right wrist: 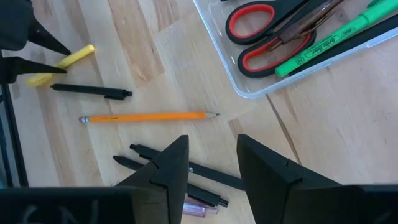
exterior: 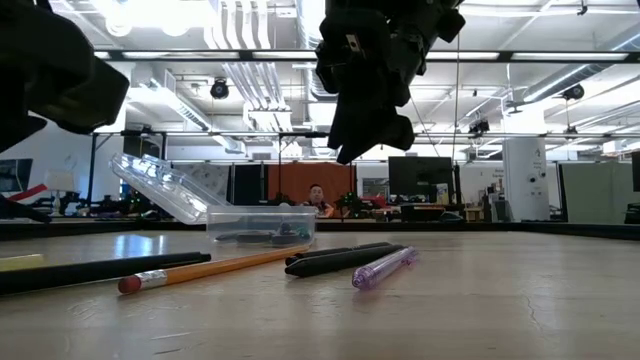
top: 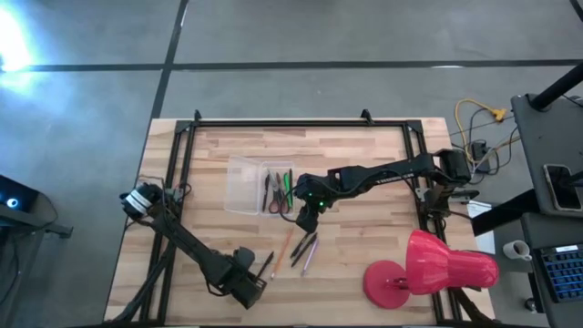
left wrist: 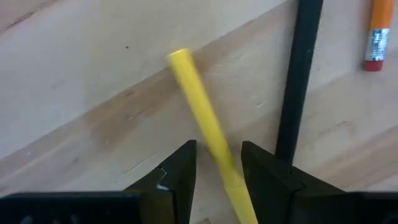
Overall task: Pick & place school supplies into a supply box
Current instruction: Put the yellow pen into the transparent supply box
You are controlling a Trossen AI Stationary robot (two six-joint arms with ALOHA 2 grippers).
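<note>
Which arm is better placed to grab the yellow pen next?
The left. Its pincer already straddles the yellow pen, open, fingers on either side, at the table's near-left. The right pincer hovers open over the black pens beside the supply box, farther from it.

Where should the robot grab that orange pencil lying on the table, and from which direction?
Around mid-shaft, from straight above, fingers either side of its width. The orange pencil lies flat on the table with bare wood on both sides of its middle, and the nearby black pen doesn't touch it.
</note>
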